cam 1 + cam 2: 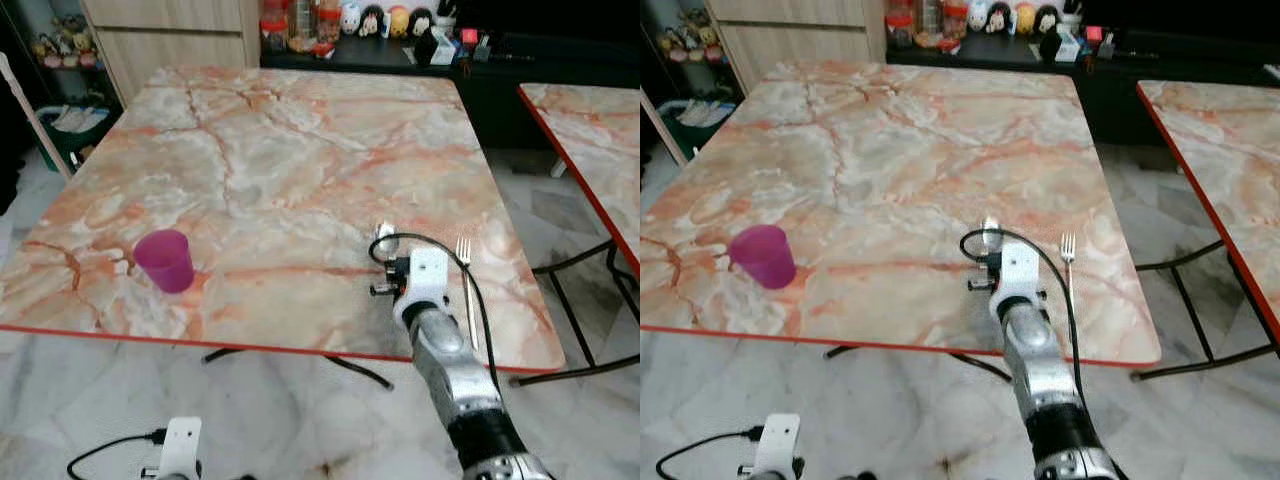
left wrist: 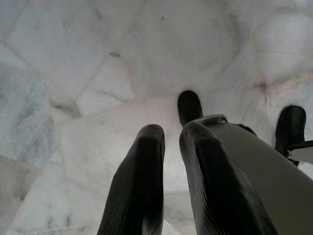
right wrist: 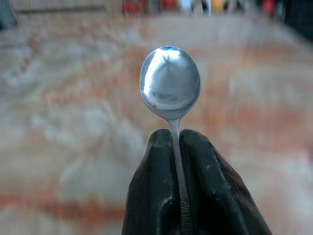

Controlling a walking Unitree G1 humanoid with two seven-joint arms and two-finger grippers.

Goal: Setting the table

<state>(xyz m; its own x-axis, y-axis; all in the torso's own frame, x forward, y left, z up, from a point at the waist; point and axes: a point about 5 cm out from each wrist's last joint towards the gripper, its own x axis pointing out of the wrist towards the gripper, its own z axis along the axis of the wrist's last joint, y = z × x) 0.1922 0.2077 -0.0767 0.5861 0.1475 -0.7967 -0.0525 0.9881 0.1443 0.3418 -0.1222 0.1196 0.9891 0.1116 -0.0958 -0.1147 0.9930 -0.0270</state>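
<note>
My right gripper [image 3: 174, 136] is shut on the handle of a silver spoon [image 3: 169, 83], whose bowl sticks out past the black fingers [image 3: 154, 166]. In the left eye view the spoon's bowl [image 1: 384, 236] hangs just above the marble table [image 1: 300, 150], near its front right part. A silver fork [image 1: 464, 285] lies on the table just right of that arm's white wrist [image 1: 425, 285]. A purple cup [image 1: 165, 260] stands upright near the front left edge. My left gripper [image 2: 171, 139] hangs idle below table height over the floor, fingers slightly apart with nothing between them.
A second marble table [image 1: 590, 130] stands to the right across a narrow gap of tiled floor [image 1: 560, 210]. Behind is a dark sideboard [image 1: 520, 55] with toys and jars, and a wooden cabinet [image 1: 170, 30]. My foot [image 2: 190, 105] shows on the pale floor tiles.
</note>
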